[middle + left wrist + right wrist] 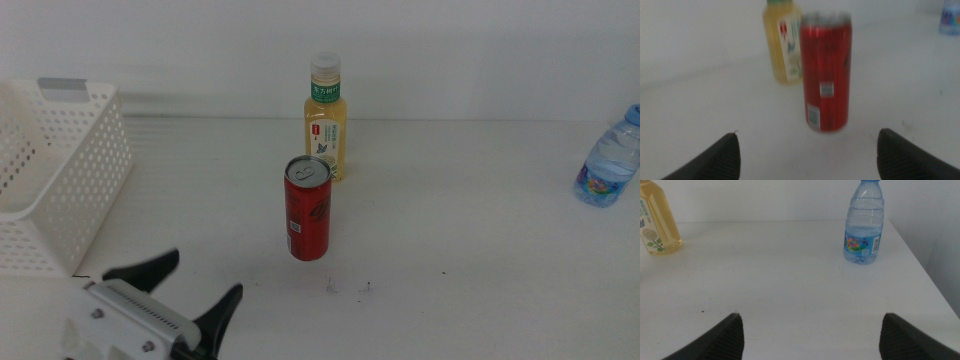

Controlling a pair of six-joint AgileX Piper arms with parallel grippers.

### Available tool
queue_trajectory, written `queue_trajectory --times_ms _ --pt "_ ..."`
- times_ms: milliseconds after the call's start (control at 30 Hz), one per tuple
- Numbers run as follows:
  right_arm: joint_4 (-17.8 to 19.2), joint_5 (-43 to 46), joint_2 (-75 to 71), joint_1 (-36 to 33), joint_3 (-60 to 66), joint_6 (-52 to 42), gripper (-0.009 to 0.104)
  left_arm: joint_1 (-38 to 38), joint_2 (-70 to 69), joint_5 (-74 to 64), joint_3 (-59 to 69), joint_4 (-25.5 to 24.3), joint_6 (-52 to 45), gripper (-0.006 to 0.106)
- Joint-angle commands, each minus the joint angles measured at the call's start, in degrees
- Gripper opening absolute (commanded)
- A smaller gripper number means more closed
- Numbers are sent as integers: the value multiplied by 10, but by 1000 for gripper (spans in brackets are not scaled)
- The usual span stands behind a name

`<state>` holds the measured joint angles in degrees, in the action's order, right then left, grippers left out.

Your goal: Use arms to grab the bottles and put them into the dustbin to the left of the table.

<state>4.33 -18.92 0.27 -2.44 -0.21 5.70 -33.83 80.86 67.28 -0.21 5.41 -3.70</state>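
The left tool [190, 290] is spread wide, low over the counter [480, 250] beside the dustbin [60, 180]. The upright red can [308, 208], just ahead, should be straddled at mid-height without nudging the tea bottle [326, 120] behind. The right tool [810, 330], also spread, faces the distant water bottle [863, 222]; the left wrist view is blurred.

Bare table [480, 260] around red can [309, 208]

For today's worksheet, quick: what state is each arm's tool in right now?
Left tool: open, holding nothing, near the red can.
Right tool: open, holding nothing, facing the water bottle.
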Motion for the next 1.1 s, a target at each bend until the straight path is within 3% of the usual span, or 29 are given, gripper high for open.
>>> queue_trajectory --times_ms 0,667,1067 --pt "6 7 -3 3 2 -1 86 -5 45 27 2 -4 37 94" --pt "6 7 -3 3 2 -1 86 -5 61 27 1 -31 52 94" --pt "6 7 -3 3 2 -1 86 -5 187 27 -130 -83 67 94"
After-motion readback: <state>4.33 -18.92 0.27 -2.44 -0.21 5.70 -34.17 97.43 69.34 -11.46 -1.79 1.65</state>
